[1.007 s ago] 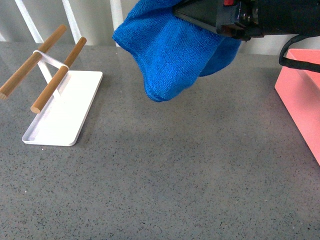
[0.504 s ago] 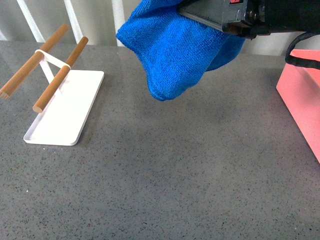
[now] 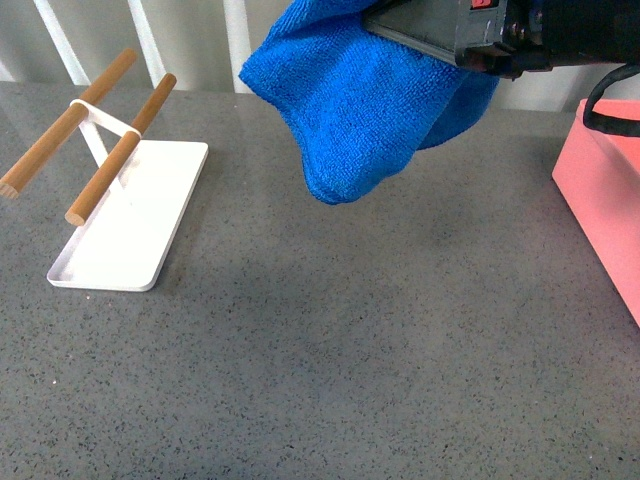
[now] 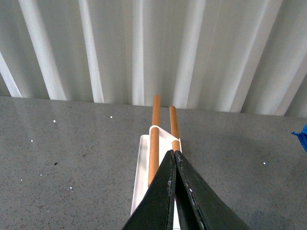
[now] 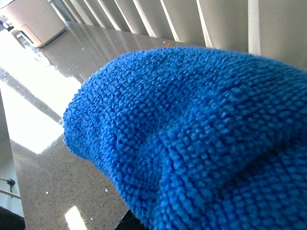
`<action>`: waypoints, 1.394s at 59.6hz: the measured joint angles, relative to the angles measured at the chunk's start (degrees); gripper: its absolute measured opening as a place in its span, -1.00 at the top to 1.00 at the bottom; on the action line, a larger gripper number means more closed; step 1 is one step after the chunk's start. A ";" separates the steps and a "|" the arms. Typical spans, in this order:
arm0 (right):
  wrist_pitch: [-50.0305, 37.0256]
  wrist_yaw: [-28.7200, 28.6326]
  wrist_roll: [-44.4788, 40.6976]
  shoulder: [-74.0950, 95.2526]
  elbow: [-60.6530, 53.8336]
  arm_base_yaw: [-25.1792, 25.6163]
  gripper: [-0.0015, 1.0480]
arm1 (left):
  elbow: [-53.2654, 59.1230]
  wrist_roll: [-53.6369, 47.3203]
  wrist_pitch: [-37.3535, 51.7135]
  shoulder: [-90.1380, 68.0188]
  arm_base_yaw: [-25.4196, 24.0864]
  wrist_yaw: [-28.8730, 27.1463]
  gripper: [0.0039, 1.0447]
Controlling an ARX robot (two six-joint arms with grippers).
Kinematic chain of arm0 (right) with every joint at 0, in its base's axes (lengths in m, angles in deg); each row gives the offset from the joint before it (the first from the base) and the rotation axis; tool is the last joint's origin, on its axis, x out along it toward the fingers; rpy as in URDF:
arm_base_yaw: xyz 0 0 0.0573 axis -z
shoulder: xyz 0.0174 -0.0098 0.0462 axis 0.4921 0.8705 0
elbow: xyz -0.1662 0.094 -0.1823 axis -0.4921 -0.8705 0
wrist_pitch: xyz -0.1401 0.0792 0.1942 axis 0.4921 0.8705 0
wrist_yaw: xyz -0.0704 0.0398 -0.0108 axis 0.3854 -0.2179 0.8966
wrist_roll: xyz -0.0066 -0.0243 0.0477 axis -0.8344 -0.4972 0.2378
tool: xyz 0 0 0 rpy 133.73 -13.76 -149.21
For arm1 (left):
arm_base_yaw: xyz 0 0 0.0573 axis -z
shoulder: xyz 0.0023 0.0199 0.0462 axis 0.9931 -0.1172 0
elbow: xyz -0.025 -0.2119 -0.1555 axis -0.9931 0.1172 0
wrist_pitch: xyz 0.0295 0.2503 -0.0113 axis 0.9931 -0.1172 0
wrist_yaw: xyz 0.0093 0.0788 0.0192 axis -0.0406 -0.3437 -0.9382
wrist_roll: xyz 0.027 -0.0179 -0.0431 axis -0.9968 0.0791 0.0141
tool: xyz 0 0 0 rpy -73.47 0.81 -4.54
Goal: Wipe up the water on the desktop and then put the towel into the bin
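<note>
My right gripper [image 3: 400, 30] is shut on the towel [image 3: 355, 105], a bright blue plush cloth that hangs in a bunch well above the desktop [image 3: 330, 340] at the back middle. In the right wrist view the towel [image 5: 192, 139] fills the middle and right of the frame and hides the jaws. The bin [image 3: 605, 195], salmon pink, stands at the right edge, to the right of the towel. My left gripper [image 4: 174, 153] is shut and empty, in front of the white tray [image 4: 140, 191]. No water shows on the desktop.
A flat white tray [image 3: 135, 215] with two wooden rods [image 3: 115, 150] stands at the back left. White vertical slats [image 4: 144, 48] line the wall behind the desktop.
My right gripper has carried the towel slightly to the right, toward the bin. The view has shifted a little; nothing else has moved.
</note>
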 joint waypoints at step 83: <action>0.77 -0.28 -0.42 -0.74 -0.96 0.55 0.87 | 2.01 -0.02 -32.11 35.93 -0.26 0.22 0.93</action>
